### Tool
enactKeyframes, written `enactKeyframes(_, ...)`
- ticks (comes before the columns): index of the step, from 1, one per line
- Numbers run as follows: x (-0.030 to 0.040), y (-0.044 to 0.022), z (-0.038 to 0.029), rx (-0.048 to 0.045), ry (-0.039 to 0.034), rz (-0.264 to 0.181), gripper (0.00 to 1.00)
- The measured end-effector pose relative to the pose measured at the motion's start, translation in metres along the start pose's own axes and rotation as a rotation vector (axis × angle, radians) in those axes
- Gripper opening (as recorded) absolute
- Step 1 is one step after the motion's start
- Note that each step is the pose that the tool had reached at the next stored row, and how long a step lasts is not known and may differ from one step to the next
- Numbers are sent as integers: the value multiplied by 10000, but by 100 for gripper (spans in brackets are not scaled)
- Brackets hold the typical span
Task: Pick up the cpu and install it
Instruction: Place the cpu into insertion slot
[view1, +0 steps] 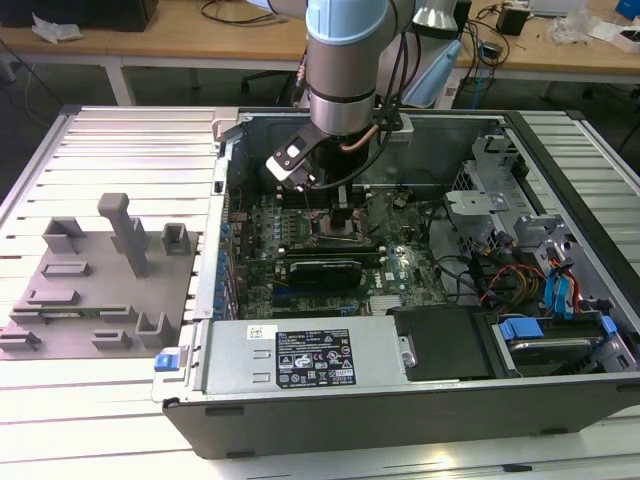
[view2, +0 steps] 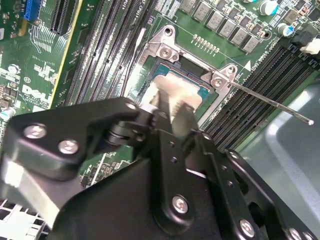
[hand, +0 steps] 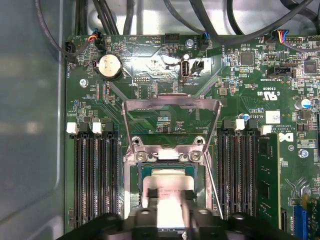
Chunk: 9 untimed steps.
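The cpu (hand: 167, 184), a flat silver-topped chip with a thin green rim, lies low in the open socket of the green motherboard (hand: 150, 75). My gripper (hand: 167, 215) stands straight above it, its pale fingertips (view2: 164, 100) partly open and still closing over the chip. The second wrist view shows the cpu (view2: 176, 84) just beyond the gripper (view2: 174, 107), inside the metal socket frame (view2: 162, 47). In the exterior view the gripper (view1: 343, 225) reaches down into the middle of the open computer case (view1: 400, 400).
The socket's load plate (hand: 171, 122) stands hinged up, and its thin lever (view2: 270, 102) sticks out sideways. Black memory slots (hand: 95, 175) flank the socket on both sides. A grey fixture tray (view1: 95, 290) lies at the exterior view's left. Drive bays and cables (view1: 530, 290) fill the case's right.
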<state>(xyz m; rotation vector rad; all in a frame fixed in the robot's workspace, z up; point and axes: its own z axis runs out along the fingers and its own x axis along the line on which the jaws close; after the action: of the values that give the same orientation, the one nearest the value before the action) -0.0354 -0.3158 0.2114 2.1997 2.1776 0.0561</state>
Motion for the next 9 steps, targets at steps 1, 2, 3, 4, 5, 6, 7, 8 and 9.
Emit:
enactKeyframes(1,1,0,0,0,-3,0,23)
enactKeyframes(2,2,0,0,0,-6,-1,17)
enactKeyframes(3,2,0,0,-1,-10,-1,17)
enactKeyframes(4,3,0,0,-1,-14,0,11)
enactKeyframes(5,4,0,0,0,-17,-1,11)
enactKeyframes(6,5,0,0,-1,-20,-1,11)
enactKeyframes(7,6,0,0,-1,-23,-2,11)
enactKeyframes(8,6,0,0,0,-25,-1,11)
enactKeyframes(9,7,0,0,-1,-29,-1,11)
